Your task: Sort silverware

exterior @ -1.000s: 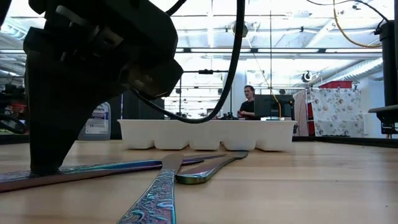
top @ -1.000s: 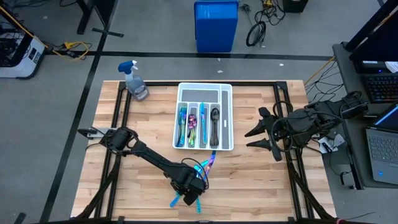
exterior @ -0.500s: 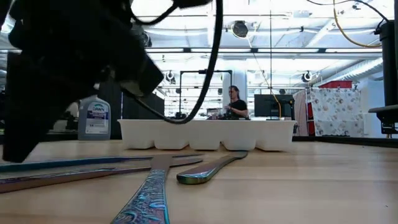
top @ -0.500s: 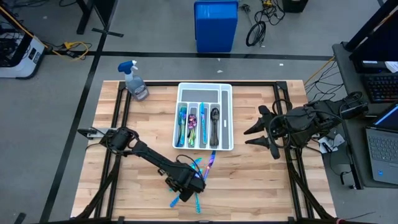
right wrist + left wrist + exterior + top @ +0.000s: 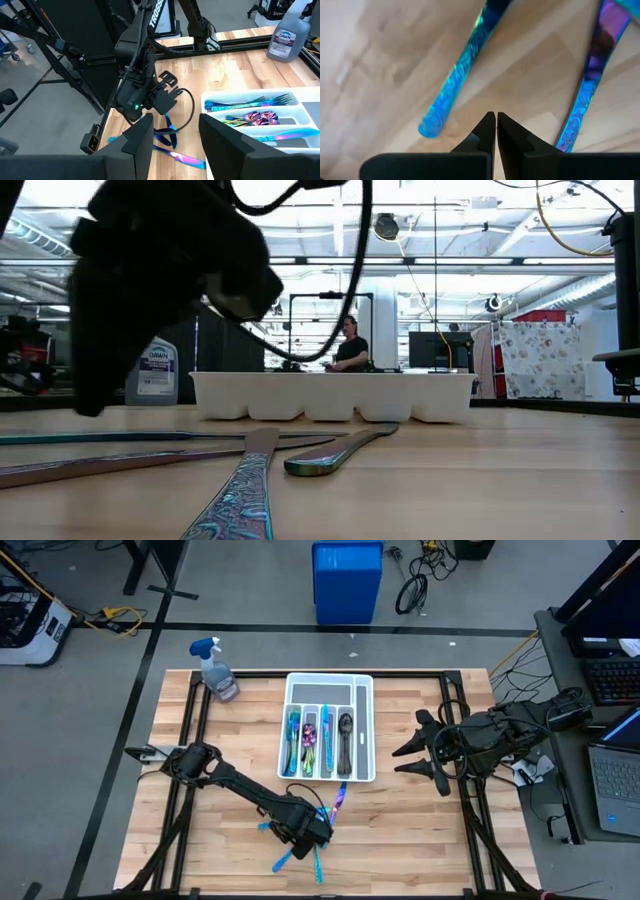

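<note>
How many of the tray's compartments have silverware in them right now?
4, the long slots side by side in the white tray: from the left arm's side, blue-teal forks, purple spoons, blue knives, dark spoons. Pieces lying underneath could be hidden.

- Wooden table (image 5: 400, 830), light butcher-block planks, carried everything.
- White tray (image 5: 366, 730) sat on it near the far middle.
- Spray bottle (image 5: 218, 670) stood at the far left corner.
- Loose silverware (image 5: 340, 798) lay on the bare wood just in front of the tray, several blue and iridescent pieces, maybe overlapping; count unclear.
</note>
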Robot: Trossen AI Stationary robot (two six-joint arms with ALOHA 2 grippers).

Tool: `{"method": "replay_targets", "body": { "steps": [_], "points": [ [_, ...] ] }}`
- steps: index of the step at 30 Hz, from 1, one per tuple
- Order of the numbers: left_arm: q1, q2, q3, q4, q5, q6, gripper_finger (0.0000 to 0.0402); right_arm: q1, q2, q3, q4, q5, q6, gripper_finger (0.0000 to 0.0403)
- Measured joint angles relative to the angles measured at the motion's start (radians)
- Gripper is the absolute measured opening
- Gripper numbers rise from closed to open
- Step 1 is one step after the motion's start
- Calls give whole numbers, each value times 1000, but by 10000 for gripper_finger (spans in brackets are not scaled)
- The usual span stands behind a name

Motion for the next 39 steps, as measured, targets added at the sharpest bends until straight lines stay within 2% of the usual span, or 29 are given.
{"method": "replay_targets", "body": {
  "steps": [4, 12, 14, 16, 21, 29, 39],
  "points": [
    [20, -1, 4, 3, 0, 141, 34, 0, 0, 0, 0, 0, 7, 141],
    [48, -1, 5, -116, -78, 249, 194, 0, 2, 0, 0, 1, 55, 141],
    [56, -2, 5, -169, -102, 264, 219, 0, 6, 0, 0, 1, 75, 141],
    [63, -3, 5, -212, -108, 308, 227, 0, 8, 0, 0, 1, 87, 141],
    [67, -7, 0, -141, -139, 442, 204, 0, 17, 0, 1, 27, 91, 141],
    [84, -7, -61, -106, -157, 415, 142, -19, 18, 0, 17, 31, 128, 141],
    [84, -7, -63, 6, -136, 412, 39, -19, 18, 0, 19, 31, 128, 141]
  ]
}}
